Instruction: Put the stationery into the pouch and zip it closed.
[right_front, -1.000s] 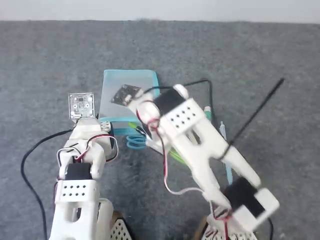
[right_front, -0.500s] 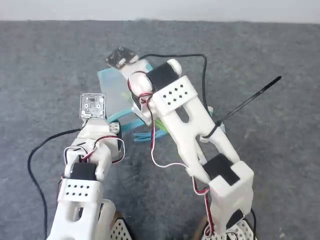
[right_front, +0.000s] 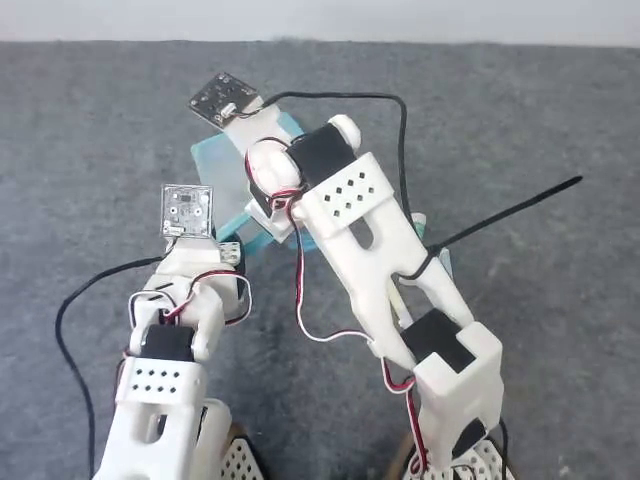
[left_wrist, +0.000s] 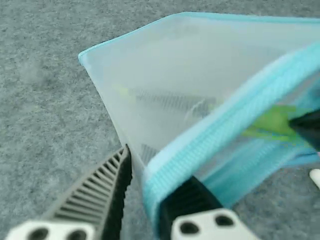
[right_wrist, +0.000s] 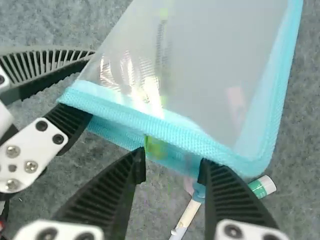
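Note:
The translucent teal pouch (right_front: 222, 185) lies at the far middle of the grey table. My left gripper (left_wrist: 147, 172) is shut on the pouch's (left_wrist: 165, 85) near corner by the zipper edge, holding the mouth raised. The right wrist view shows the same grip: the left gripper (right_wrist: 82, 85) on the pouch (right_wrist: 215, 75). My right gripper (right_wrist: 170, 157) is at the pouch mouth, opening beside a green pen (right_wrist: 154, 146). The green pen (left_wrist: 270, 125) shows through the pouch wall, with a black fingertip (left_wrist: 305, 125) beside it.
Two more pens (right_front: 430, 240) lie on the table beside the right arm; one has a green cap (right_wrist: 260, 185), another is white (right_wrist: 187, 215). A thin black rod (right_front: 510, 210) slants across the right side. Cables trail from both arms.
The right arm swung away from me and leftward over the pouch, bringing the green pen to the mouth. The left arm edged rightward.

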